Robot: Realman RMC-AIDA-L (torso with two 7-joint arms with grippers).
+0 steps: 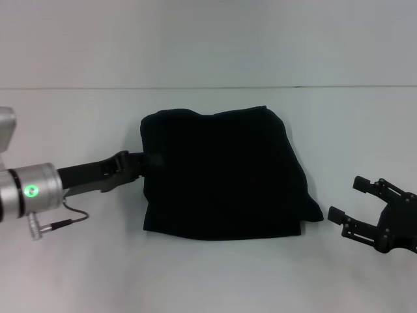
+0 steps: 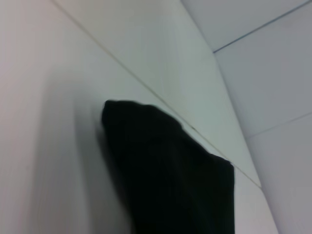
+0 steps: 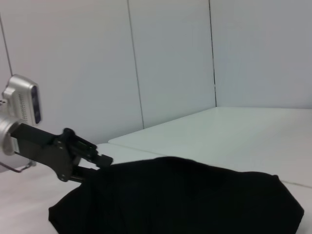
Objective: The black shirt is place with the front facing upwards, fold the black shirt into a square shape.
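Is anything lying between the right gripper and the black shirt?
Nothing visible does. The right gripper hangs open just off the black shirt's right edge, with bare table between. The left gripper is at the opposite edge.

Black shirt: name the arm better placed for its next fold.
Left, probably. The left hand is already at the black shirt's left edge, while the right hand sits open, clear of its right corner.

a plain white table [image 1: 215,274] spreads out before me, its far edge meeting a pale wall [image 1: 208,39]. from my right wrist, the wall panels [image 3: 170,58] show thin vertical seams behind it.
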